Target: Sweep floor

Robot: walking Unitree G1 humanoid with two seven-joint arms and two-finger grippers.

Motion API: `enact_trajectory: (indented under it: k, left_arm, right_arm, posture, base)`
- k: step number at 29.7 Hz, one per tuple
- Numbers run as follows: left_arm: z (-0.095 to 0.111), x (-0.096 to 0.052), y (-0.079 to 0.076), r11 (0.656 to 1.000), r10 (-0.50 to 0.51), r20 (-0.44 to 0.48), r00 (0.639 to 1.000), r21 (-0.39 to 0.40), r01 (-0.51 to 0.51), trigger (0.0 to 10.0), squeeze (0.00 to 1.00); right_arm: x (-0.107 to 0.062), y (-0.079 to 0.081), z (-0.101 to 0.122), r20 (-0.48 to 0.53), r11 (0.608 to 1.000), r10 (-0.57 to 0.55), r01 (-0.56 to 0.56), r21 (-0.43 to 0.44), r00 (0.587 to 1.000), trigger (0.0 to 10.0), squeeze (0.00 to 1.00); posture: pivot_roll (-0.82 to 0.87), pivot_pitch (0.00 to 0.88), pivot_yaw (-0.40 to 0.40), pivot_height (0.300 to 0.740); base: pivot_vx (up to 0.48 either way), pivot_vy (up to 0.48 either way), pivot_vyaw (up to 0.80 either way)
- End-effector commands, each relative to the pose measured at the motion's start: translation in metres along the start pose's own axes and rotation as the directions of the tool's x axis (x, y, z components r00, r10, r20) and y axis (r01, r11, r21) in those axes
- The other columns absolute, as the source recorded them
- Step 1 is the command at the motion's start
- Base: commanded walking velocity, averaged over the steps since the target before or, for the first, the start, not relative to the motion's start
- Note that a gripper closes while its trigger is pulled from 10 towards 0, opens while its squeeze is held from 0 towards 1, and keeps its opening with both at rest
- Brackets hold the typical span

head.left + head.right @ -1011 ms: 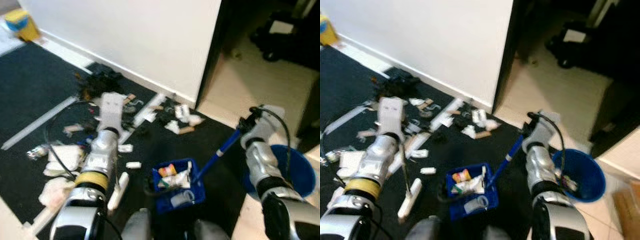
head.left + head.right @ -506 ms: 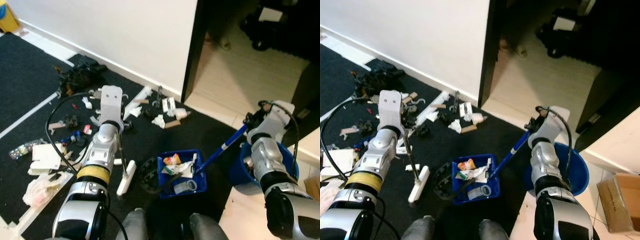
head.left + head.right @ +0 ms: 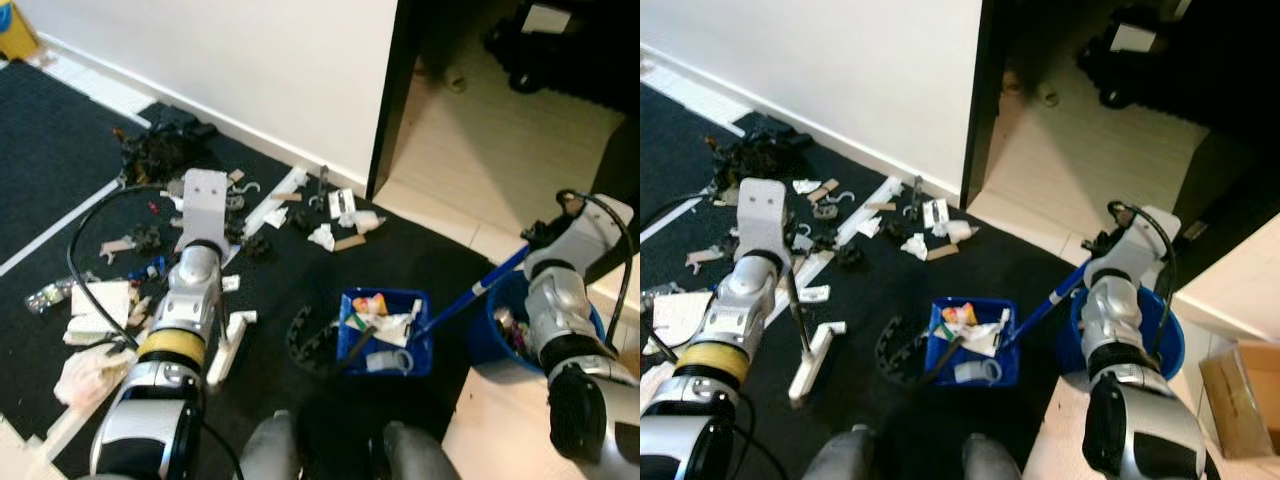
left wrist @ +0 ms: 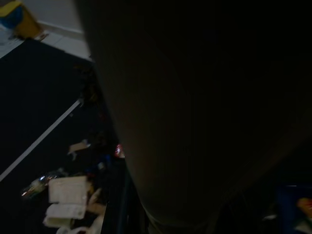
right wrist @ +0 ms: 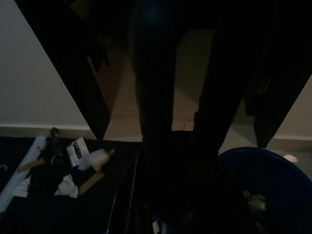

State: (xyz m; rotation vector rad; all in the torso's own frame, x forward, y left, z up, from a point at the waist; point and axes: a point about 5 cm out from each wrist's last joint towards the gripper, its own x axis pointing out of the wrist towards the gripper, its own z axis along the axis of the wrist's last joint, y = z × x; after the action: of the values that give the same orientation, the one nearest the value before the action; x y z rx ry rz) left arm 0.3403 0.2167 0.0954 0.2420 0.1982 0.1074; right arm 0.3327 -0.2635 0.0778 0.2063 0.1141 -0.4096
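My left gripper, hidden under its wrist housing, is shut on a thin black broom handle. The broom's white head rests on the black carpet. My right gripper is shut on the upper end of a blue dustpan handle. The blue dustpan sits on the carpet in front of my feet, loaded with paper, a cup and small scraps. Loose litter lies along the white wall, and crumpled paper lies at the left. Both wrist views are very dark.
A round blue bin with some rubbish stands under my right arm. A black curved piece lies beside the dustpan. A dark pile sits by the wall. An open doorway leads to pale flooring. A cardboard box stands at the far right.
The view swung and steadied. My right arm moved right and drew the dustpan a little toward the bin. The broom head shifted slightly left.
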Motion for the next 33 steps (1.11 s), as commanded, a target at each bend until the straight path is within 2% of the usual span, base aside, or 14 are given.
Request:
enact_trajectory:
  k: [1,6,13,17,24,33]
  left_arm:
    - [0.004,0.001,0.005,1.0,0.002,0.023,1.0,0.028,-0.003,10.0,0.0]
    - [0.01,0.0,0.018,0.999,0.014,0.046,0.999,0.043,-0.016,10.0,0.0]
    - [0.021,0.005,0.023,0.999,0.019,0.078,0.997,0.04,-0.023,10.0,0.0]
    - [0.032,0.009,0.027,0.999,0.015,0.102,0.995,0.05,-0.021,10.0,0.0]
    - [0.037,0.009,0.026,0.999,0.006,0.123,0.992,0.051,-0.012,10.0,0.0]
    - [0.038,0.013,0.019,0.999,-0.016,0.153,0.988,0.035,0.01,10.0,0.0]
  right_arm:
    - [0.003,0.0,0.01,0.037,1.0,-0.009,0.008,0.018,0.999,10.0,0.0]
    - [0.009,-0.006,0.022,0.062,1.0,-0.021,0.021,-0.01,0.998,10.0,0.0]
    - [0.012,-0.007,0.032,0.08,0.999,-0.044,0.046,-0.017,0.996,10.0,0.0]
    - [0.016,-0.011,0.042,0.098,0.992,-0.118,0.122,-0.031,0.988,10.0,0.0]
    - [0.014,-0.015,0.038,0.098,0.983,-0.178,0.182,-0.039,0.979,10.0,0.0]
    - [0.007,-0.014,0.02,0.054,0.972,-0.235,0.234,0.017,0.971,10.0,0.0]
  posture:
    - [0.07,0.111,-0.007,0.74]
    - [0.09,0.195,-0.003,0.74]
    - [0.11,0.235,-0.001,0.74]
    - [0.11,0.254,0.001,0.74]
    - [0.13,0.29,0.007,0.74]
    - [0.13,0.349,0.019,0.74]
  base:
    - [0.0,0.0,0.0]
    - [0.0,0.0,0.0]
    - [0.0,0.0,0.0]
    - [0.0,0.0,0.0]
    - [0.0,0.0,0.0]
    - [0.0,0.0,0.0]
